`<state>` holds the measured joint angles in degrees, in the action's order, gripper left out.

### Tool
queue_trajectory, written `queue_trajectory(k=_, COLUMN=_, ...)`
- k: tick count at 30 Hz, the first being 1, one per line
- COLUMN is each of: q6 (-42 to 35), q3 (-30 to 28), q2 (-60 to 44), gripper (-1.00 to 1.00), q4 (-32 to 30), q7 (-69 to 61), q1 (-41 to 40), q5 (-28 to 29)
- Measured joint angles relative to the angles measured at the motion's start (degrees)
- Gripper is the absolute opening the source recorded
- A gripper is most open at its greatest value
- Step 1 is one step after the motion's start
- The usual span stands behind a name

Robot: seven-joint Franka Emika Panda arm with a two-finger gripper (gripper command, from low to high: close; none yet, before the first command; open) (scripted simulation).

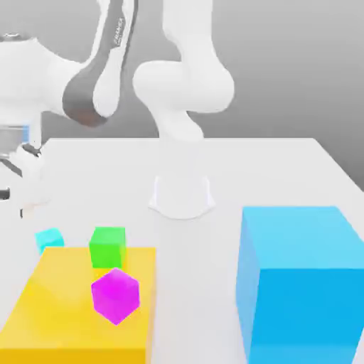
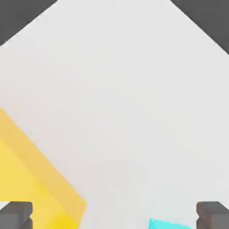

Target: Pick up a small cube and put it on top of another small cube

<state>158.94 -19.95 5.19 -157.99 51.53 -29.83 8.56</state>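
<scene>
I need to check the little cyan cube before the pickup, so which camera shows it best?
The exterior view. There the small cyan cube shows two faces, sitting on the table just beyond the yellow block. The hand view catches just a sliver at the picture's edge.

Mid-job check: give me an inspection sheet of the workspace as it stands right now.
Surface: white table, flat.
Job's things: small cyan cube on the table beside the yellow block; green cube and magenta cube on the block.
Clutter: huge sky-blue cube at the exterior view's right.
Grippers: gripper open, fingers wide apart, nothing between them.
Cables: nothing seen.
Surroundings: plain grey backdrop.
</scene>
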Motion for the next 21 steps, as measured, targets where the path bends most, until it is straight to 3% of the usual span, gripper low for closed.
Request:
queue_trajectory(k=5, q6=5.4, q3=-0.4, q2=-7.6, gripper=0.0, q4=-3.5, q7=-8.3, q1=-4.8, q5=-11.7)
queue_trajectory(k=8, q6=9.9, q3=5.6, q2=-13.7, gripper=0.0, q4=-2.6, q7=-14.5, q1=-8.4, q5=-20.3)
queue_trajectory(k=11, q6=14.8, q3=12.9, q2=-19.8, gripper=0.0, q4=-1.4, q7=-18.0, q1=-14.7, q5=-24.7)
queue_trajectory(k=12, q6=15.9, q3=14.4, q2=-21.2, gripper=-1.0, q4=-1.1, q7=-18.5, q1=-16.0, q5=-25.4)
queue_trajectory(k=18, q6=16.4, q3=15.2, q2=-21.8, gripper=-1.0, q4=-1.0, q7=-18.7, q1=-16.7, q5=-25.5)
queue_trajectory(k=21, q6=13.4, q3=12.1, q2=-18.0, gripper=-1.0, q4=-1.8, q7=-16.2, q1=-14.3, q5=-22.6)
